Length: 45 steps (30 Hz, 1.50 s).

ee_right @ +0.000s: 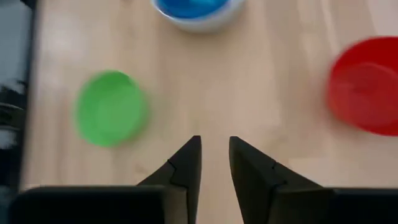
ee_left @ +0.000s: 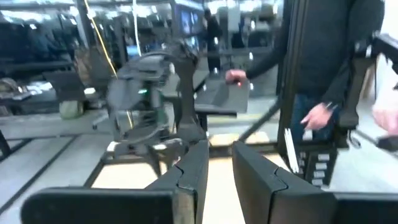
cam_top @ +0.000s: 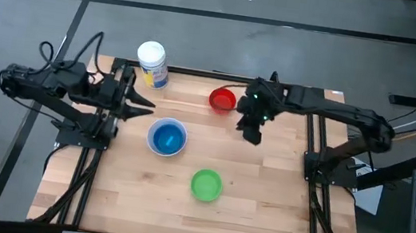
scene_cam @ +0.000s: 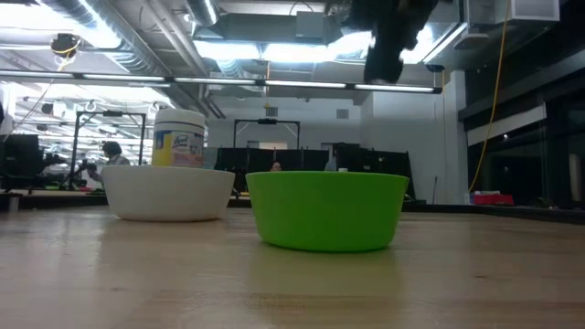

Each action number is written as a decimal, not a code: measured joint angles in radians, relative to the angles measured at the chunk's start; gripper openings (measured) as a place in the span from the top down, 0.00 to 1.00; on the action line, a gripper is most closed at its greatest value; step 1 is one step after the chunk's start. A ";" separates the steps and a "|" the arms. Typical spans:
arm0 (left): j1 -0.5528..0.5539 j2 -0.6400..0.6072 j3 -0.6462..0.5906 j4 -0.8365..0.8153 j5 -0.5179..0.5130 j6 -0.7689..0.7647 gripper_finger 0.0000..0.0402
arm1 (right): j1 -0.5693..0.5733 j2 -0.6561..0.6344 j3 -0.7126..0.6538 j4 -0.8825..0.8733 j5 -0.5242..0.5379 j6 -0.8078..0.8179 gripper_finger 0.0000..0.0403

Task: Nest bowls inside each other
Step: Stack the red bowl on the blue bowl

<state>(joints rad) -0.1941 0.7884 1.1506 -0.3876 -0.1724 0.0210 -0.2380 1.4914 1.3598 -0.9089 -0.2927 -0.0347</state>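
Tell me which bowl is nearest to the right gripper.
The red bowl, just beside the right gripper. The green bowl and the white bowl with blue inside lie farther away.

Red bowl [ee_right: 367, 84] blurred, cut by picture edge; white bowl [ee_right: 198, 14] cropped; lidded container [scene_cam: 180, 137] half hidden behind white bowl.

The white bowl [cam_top: 166, 138] sits upright at the middle of the high view, slightly left of centre, with a blue bowl [cam_top: 167, 136] nested inside it. The red bowl [cam_top: 222, 100] stands upright alone above and to the right of that pair. The green bowl [cam_top: 206, 185] rests upright alone below centre, apart from the others.
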 joint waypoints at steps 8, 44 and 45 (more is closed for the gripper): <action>-0.008 0.097 0.124 -0.036 -0.001 0.027 0.83 | -0.164 0.152 0.004 -0.005 0.007 -0.220 0.66; -0.008 0.022 0.133 -0.140 -0.098 -0.040 0.83 | -0.253 0.572 0.253 0.051 -0.048 -0.403 0.62; -0.008 0.022 0.133 -0.140 -0.098 -0.043 0.83 | -0.253 0.572 0.253 0.056 -0.048 -0.400 0.62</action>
<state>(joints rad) -0.2024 0.8102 1.2831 -0.5278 -0.2699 -0.0217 -0.4908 2.0632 1.6127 -0.8532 -0.3408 -0.4343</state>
